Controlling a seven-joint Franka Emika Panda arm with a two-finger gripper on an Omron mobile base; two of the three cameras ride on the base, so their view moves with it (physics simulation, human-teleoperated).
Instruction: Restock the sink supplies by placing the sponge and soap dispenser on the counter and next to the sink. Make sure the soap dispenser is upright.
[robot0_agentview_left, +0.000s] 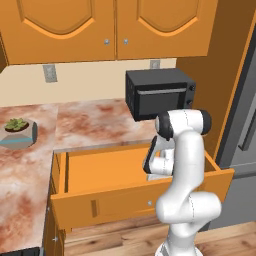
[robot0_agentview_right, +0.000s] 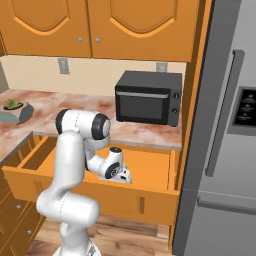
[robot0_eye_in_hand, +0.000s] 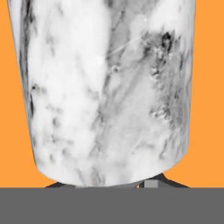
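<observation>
The stainless refrigerator (robot0_agentview_right: 230, 150) stands just right of the open drawer (robot0_agentview_left: 125, 192). The marbled counter (robot0_agentview_left: 95, 122) runs above that drawer, carrying a black microwave (robot0_agentview_right: 148, 97) behind it and a potted succulent (robot0_agentview_left: 17, 131) well to its left. The arm reaches down into the drawer. There the gripper (robot0_eye_in_hand: 109, 186) is open at the soap dispenser (robot0_eye_in_hand: 105, 87), over the drawer's orange floor.

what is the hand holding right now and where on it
The hand, down in the open drawer, is open at the soap dispenser, by its marbled cylinder body, and holds nothing yet.
</observation>
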